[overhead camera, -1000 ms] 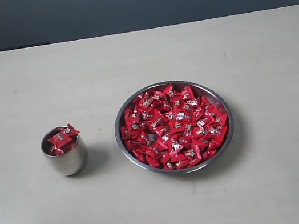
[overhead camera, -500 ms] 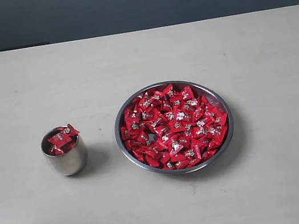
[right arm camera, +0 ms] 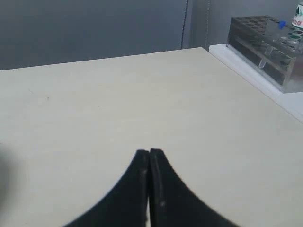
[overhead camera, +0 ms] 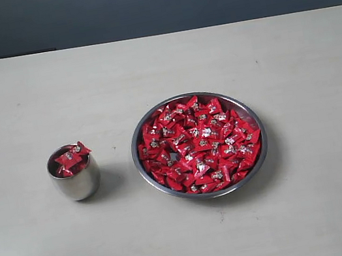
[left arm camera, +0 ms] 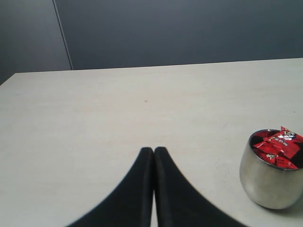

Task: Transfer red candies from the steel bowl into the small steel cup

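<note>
The steel bowl [overhead camera: 252,120] sits right of the table's middle, heaped with red candies [overhead camera: 199,144]. To its left stands the small steel cup [overhead camera: 75,180], with a few red candies [overhead camera: 70,159] piled to its rim. In the left wrist view the cup [left arm camera: 271,183] shows beside my left gripper [left arm camera: 154,150], which is shut on nothing over bare table. My right gripper [right arm camera: 149,152] is also shut and empty, with only the edge of the steel bowl at the left of its view. Neither gripper appears in the exterior view.
A rack of tubes [right arm camera: 267,45] stands beyond the table's edge in the right wrist view. A dark wall [overhead camera: 155,1] runs behind the pale table [overhead camera: 147,66].
</note>
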You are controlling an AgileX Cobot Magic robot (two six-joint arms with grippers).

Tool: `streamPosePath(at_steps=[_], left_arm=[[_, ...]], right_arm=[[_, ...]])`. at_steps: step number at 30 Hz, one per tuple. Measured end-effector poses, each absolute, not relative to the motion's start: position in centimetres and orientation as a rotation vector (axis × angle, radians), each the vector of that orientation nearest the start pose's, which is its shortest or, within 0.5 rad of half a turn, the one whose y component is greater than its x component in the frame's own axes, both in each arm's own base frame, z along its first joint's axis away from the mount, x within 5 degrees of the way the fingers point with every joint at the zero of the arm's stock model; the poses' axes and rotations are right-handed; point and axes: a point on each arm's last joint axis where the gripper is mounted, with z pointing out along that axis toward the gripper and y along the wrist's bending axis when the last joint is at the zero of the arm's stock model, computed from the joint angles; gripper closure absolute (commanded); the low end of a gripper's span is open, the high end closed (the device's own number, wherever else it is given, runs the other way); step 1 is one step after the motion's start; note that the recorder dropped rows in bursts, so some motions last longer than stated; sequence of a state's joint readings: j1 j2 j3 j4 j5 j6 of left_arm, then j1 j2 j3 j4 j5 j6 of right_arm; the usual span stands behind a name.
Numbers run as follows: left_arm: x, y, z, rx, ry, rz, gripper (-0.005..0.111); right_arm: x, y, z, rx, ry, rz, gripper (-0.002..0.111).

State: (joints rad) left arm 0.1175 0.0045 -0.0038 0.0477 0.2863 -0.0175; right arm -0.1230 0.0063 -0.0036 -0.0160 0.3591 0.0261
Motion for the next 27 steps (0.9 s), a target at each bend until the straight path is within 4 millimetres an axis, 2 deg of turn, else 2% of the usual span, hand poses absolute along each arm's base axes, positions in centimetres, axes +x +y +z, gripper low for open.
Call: streamPosePath(at_steps=[8,27], left_arm=[[5.43,0.77,18.83,-0.089,1.769,0.117,0.106],[5.43,0.77,18.83,-0.089,1.769,0.117,0.106]], right_arm=[[5.32,-0.38,18.16,0.056,1.847,-0.053,0.109],[5.33,-0.24,18.14,0.077,1.847,-0.013,0.109]])
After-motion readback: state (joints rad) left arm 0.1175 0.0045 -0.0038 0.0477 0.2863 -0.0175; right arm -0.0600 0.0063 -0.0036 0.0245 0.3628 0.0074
